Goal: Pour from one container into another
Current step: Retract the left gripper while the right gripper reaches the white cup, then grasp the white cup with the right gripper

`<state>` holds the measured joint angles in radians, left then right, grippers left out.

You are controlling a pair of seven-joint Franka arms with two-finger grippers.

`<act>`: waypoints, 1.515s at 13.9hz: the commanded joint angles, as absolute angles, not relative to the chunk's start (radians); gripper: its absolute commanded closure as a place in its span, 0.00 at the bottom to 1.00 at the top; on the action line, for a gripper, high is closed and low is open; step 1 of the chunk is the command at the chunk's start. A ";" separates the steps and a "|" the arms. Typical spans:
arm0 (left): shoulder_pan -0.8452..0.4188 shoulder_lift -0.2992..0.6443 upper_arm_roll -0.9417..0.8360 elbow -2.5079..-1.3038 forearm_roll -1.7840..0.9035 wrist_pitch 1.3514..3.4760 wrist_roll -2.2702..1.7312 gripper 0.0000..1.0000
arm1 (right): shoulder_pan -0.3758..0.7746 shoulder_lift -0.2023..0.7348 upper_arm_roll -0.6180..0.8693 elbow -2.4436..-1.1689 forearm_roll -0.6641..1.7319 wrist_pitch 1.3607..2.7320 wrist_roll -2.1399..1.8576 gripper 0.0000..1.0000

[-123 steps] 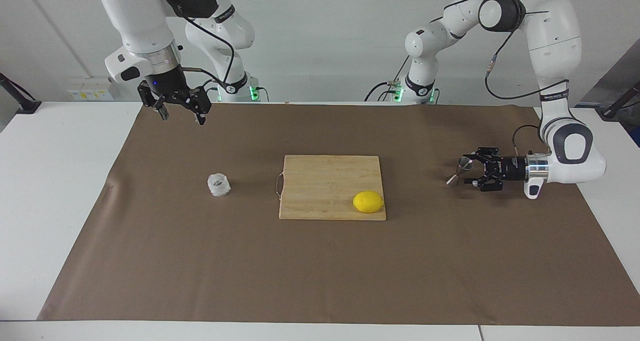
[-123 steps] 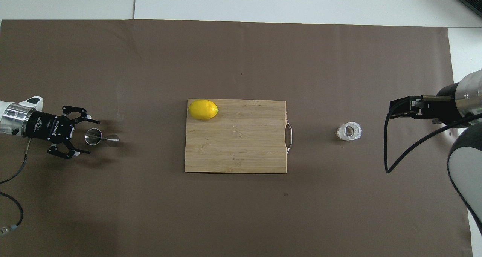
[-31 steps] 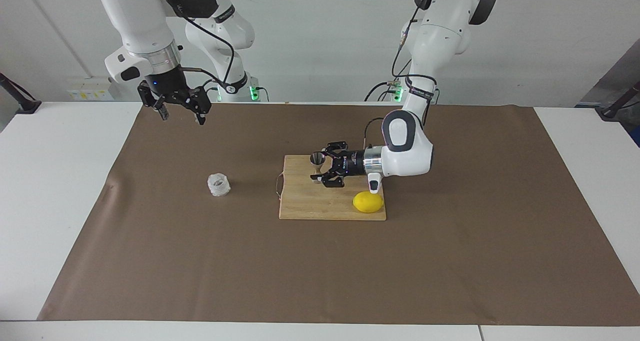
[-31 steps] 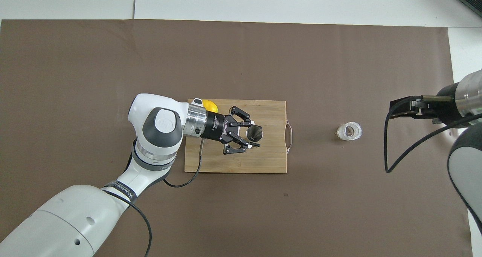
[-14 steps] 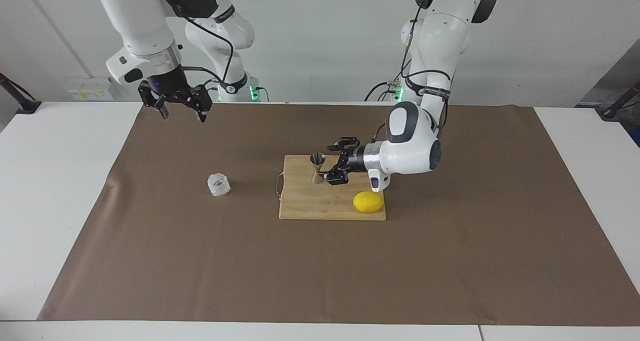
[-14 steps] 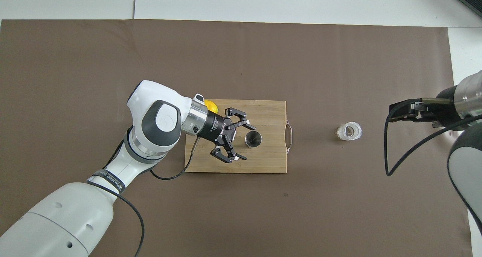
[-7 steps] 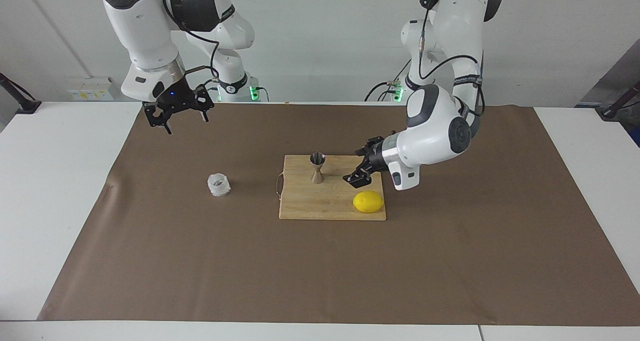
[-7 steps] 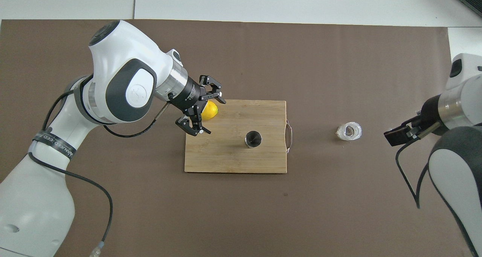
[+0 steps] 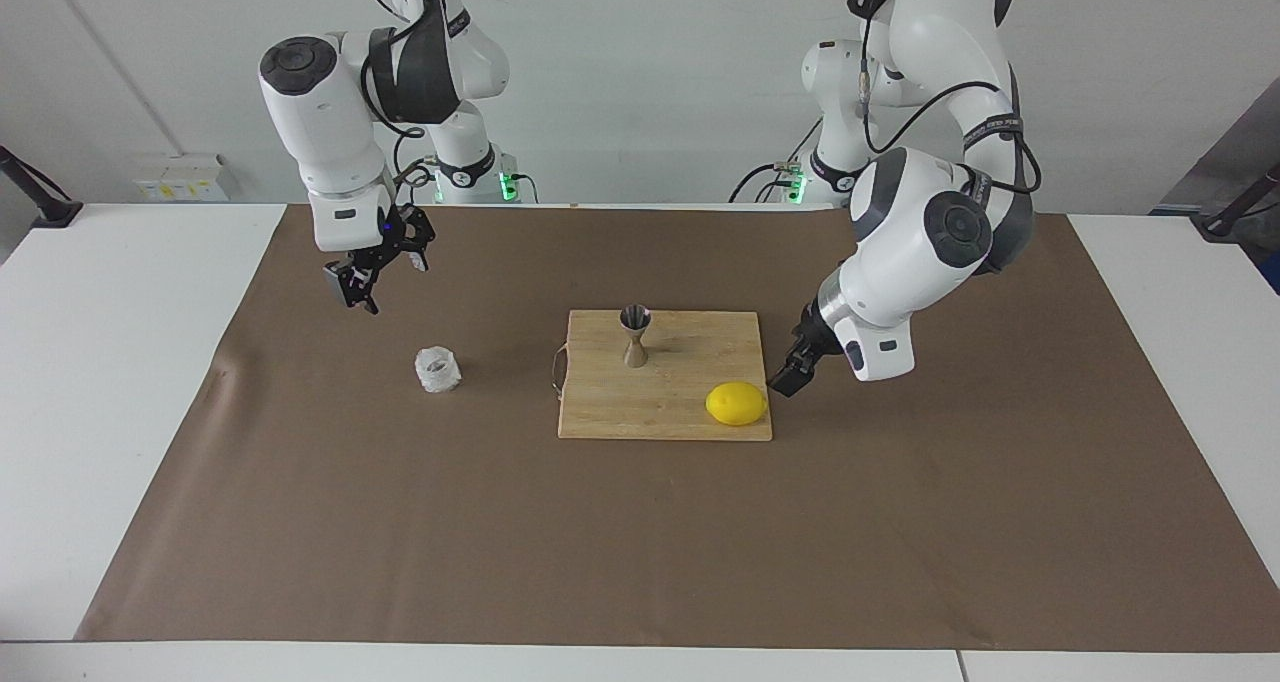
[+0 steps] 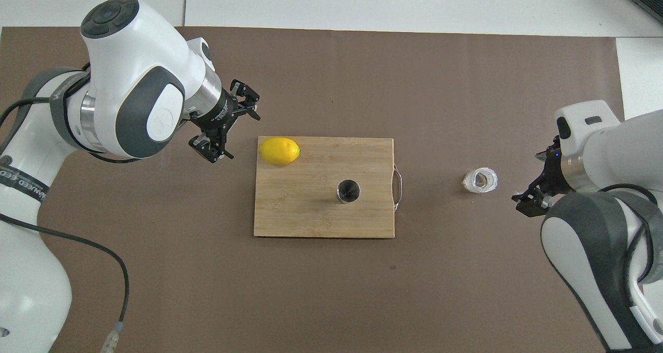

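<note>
The small whitish crinkly cup [image 9: 438, 370] [image 10: 480, 180] stands on the brown mat toward the right arm's end. A steel hourglass jigger [image 9: 634, 334] [image 10: 348, 191] stands upright on the wooden cutting board [image 9: 690, 352] [image 10: 321, 218], with nothing touching it. My left gripper [image 9: 787, 378] [image 10: 239, 134] hangs open and empty over the mat just off the board's edge, beside the lemon [image 9: 736, 403] [image 10: 279, 150]. My right gripper [image 9: 380, 280] [image 10: 527, 204] is open and empty, in the air over the mat close to the cup, apart from it.
A brown mat [image 9: 640, 542] covers most of the white table. The board has a wire handle [image 9: 556, 370] on the side facing the cup. The left arm's bulky elbow [image 9: 925, 232] hangs over the mat near the board.
The left gripper has drawn back from the jigger, off the board toward the left arm's end. The right arm has swung down and closer to the cup. The jigger has moved onto the board; the cup and lemon have not moved.
</note>
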<state>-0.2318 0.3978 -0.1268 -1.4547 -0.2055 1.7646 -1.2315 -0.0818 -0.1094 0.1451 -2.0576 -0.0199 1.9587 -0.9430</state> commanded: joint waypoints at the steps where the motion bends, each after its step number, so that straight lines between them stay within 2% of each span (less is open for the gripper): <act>1: -0.169 0.394 -0.126 -1.428 -0.164 1.740 -1.071 0.00 | -0.084 -0.120 0.146 -2.092 -0.008 1.991 -1.032 0.00; 6: -0.156 0.330 -0.051 -1.417 -0.104 1.688 -0.682 0.00 | -0.138 -0.008 0.146 -2.100 0.006 2.092 -1.318 0.00; 10: -0.155 0.267 0.050 -1.417 -0.107 1.570 -0.346 0.00 | -0.198 0.046 0.146 -2.166 0.175 2.212 -1.622 0.00; 12: -0.153 0.255 0.067 -1.404 -0.100 1.516 -0.292 0.00 | -0.215 0.063 0.146 -2.183 0.213 2.244 -1.709 0.00; 16: -0.158 0.135 0.072 -1.384 0.009 1.460 -0.163 0.00 | -0.213 0.109 0.146 -2.200 0.319 2.311 -1.836 0.00; 19: -0.088 0.103 0.069 -1.402 -0.021 1.425 -0.077 0.00 | -0.207 0.120 0.146 -2.232 0.351 2.356 -1.891 0.00; 21: -0.100 0.077 0.054 -1.471 -0.031 1.500 -0.061 0.00 | -0.203 0.127 0.146 -2.270 0.423 2.416 -1.959 0.00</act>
